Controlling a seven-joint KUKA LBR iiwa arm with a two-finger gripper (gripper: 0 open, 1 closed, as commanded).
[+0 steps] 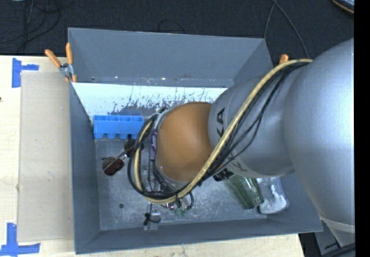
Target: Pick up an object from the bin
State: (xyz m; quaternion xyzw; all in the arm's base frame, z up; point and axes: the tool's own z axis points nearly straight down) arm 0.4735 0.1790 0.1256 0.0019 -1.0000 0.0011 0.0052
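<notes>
A small dark part of my gripper (152, 219) pokes out below the arm's wrist, close to the bin's front wall and just left of its middle. A blue ridged plastic block (118, 126) lies at the back left of the bin floor. In front of it, left of the gripper, lies a small dark red-brown thing (113, 164) with a thin dark stem. On the right, half under the arm, lie a clear greenish bottle (248, 191) and a clear crumpled plastic piece (273, 202).
The arm, with its orange cover and looped cables, hides the middle of the bin. The front left of the floor around the dark red-brown thing is bare grey metal.
</notes>
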